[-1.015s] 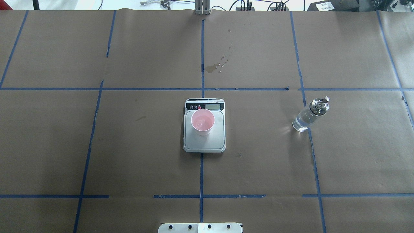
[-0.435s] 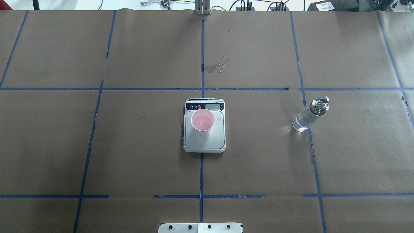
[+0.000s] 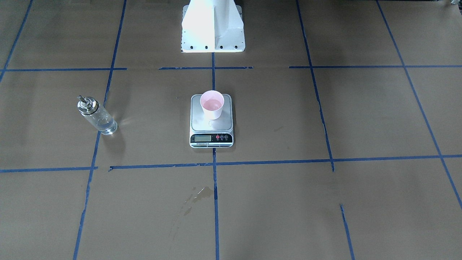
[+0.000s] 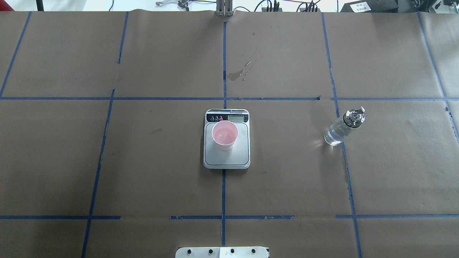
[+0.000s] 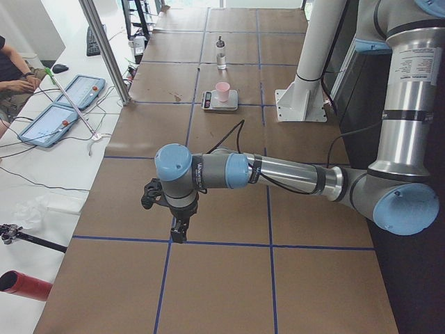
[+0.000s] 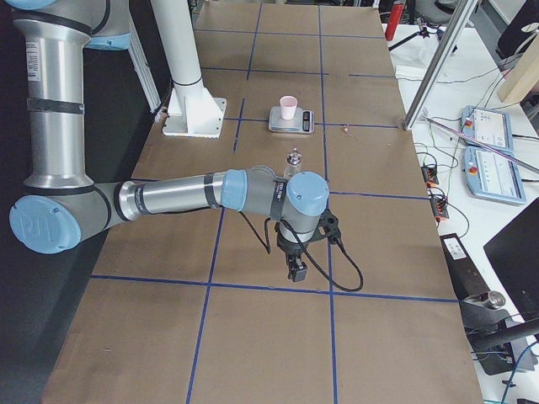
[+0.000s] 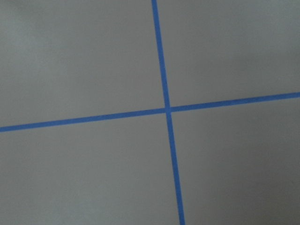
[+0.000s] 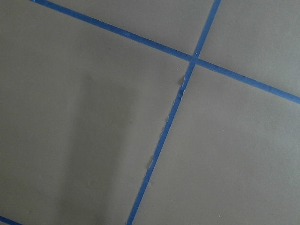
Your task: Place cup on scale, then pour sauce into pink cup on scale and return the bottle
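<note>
The pink cup stands upright on the steel platform of the scale, toward its display end; it also shows in the front view as cup on scale. The glass bottle with its silver spout stands alone on the paper to the right, clear sauce inside it. Neither gripper is near them. My left gripper hangs over a tape cross far out on the left; my right gripper hangs well above the table, farther right than the bottle. Whether either is open or shut I cannot tell.
Brown paper with a blue tape grid covers the table. A dried spill stain lies beyond the scale. The robot's white base stands on the near side of the scale. A person sits at a side bench with tablets.
</note>
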Controlling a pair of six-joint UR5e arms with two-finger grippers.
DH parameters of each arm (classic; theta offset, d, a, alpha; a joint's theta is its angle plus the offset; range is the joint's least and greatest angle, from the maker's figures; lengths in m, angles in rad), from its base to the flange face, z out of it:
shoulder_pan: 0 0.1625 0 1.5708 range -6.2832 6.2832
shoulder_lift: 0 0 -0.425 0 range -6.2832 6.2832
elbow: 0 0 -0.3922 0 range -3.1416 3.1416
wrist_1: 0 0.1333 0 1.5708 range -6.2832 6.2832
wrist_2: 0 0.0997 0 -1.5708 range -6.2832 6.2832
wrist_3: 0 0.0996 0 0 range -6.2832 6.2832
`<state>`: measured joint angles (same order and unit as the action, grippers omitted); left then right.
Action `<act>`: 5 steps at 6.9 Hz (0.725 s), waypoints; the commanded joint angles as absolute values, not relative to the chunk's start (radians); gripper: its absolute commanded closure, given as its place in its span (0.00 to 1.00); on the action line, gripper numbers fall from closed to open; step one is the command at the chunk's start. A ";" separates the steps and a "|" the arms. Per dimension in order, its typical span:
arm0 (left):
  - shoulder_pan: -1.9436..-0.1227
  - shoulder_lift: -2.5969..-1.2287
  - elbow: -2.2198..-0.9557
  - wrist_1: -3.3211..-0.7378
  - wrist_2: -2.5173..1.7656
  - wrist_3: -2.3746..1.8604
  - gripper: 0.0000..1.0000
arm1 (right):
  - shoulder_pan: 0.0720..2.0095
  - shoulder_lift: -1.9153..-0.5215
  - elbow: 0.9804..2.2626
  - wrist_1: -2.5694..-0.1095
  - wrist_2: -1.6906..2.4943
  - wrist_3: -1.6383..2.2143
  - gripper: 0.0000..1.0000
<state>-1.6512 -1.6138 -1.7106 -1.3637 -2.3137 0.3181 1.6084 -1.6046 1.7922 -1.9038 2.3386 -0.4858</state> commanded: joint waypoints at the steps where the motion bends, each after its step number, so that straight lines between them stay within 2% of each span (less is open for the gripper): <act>1: -1.707 -1.653 -1.735 -1.348 -2.332 0.342 0.00 | 1.600 -1.606 1.816 -1.896 2.356 -0.476 0.00; 5: -1.704 -1.583 -1.703 -1.356 -2.322 0.334 0.00 | 1.598 -1.655 1.810 -1.896 2.350 -0.323 0.00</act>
<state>-1.7049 -1.5972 -1.7078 -1.3554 -2.3193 0.3352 1.5994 -1.6463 1.8115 -1.8962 2.3470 -0.4135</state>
